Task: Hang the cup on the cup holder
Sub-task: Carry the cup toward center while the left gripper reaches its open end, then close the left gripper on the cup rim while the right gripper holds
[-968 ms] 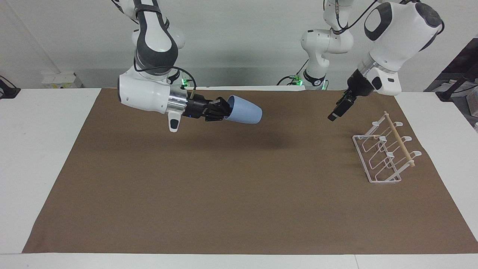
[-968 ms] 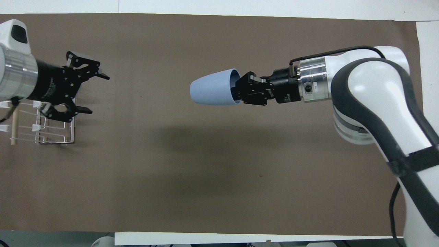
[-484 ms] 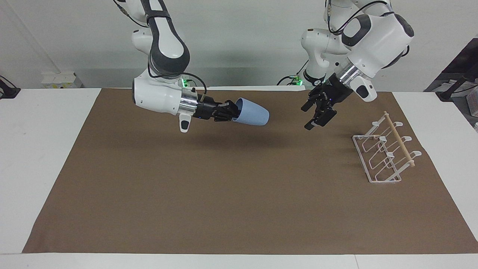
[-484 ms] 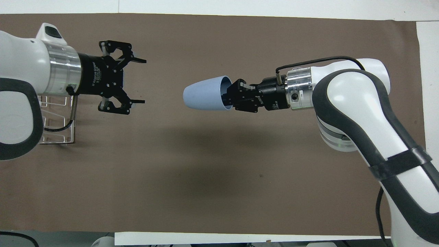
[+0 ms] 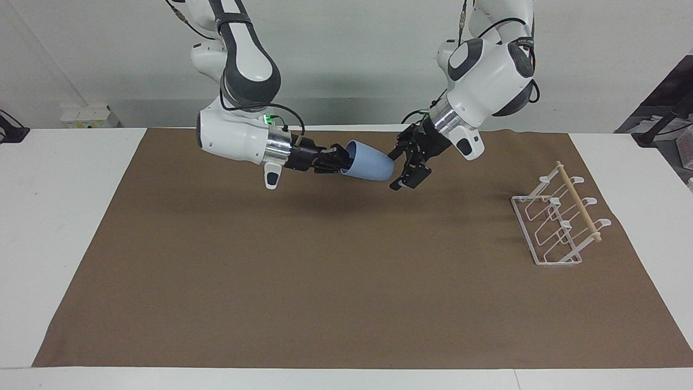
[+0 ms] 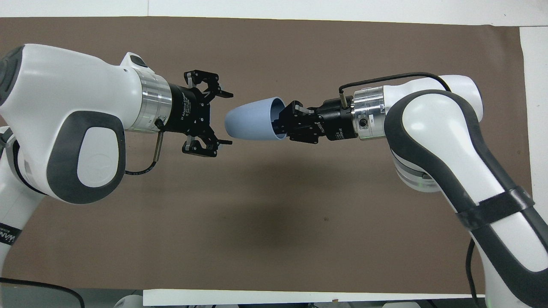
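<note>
Robot lab bench

Two white arms (image 5: 238, 70) are mounted at one end of a white table (image 5: 65, 216), with a plain brown mat (image 5: 325, 281) spread over most of it and a bare pale wall (image 5: 346, 54) at the arms' end. Cables (image 5: 417, 114) run at the arm bases, where small green lights (image 5: 267, 117) glow. Nothing homely: only a blue cup (image 5: 369, 161) and a wire rack (image 5: 557, 222) as test props.
</note>
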Tool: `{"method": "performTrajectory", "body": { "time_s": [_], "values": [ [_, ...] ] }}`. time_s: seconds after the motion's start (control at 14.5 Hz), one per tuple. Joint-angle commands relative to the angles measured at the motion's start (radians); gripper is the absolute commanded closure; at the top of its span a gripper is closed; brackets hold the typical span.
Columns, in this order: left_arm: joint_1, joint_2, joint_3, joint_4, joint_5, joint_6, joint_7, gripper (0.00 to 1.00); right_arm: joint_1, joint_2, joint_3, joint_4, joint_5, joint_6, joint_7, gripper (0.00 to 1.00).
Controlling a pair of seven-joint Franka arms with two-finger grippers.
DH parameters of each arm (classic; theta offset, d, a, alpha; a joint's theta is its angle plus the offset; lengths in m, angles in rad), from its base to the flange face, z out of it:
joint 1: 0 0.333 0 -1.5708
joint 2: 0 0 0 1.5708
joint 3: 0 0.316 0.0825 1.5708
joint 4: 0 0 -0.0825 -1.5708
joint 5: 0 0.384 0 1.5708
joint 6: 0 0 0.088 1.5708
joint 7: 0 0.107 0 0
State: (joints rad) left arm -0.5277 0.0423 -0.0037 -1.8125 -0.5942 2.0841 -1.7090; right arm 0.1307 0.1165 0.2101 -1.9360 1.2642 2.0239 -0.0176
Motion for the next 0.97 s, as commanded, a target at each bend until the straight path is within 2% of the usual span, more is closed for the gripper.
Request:
{"method": "performTrajectory", "body": {
  "time_s": [0.0, 0.21, 0.76, 0.9],
  "values": [
    [-0.031, -0.012, 0.016, 0.004, -0.009, -0.039, -0.032, 0.00, 0.027, -0.023, 0.002, -0.024, 0.021, 0.044, 0.016, 1.00],
    [-0.041, -0.016, 0.014, 0.005, -0.007, -0.082, -0.041, 0.00, 0.035, -0.021, 0.002, -0.023, 0.021, 0.059, 0.034, 1.00],
    [-0.080, -0.010, 0.014, -0.005, -0.004, 0.062, -0.115, 0.05, 0.044, -0.020, 0.002, -0.018, 0.021, 0.061, 0.042, 1.00],
    [-0.084, -0.010, 0.014, -0.008, -0.004, 0.071, -0.118, 0.15, 0.044, -0.020, 0.002, -0.017, 0.021, 0.061, 0.042, 1.00]
  ]
}}
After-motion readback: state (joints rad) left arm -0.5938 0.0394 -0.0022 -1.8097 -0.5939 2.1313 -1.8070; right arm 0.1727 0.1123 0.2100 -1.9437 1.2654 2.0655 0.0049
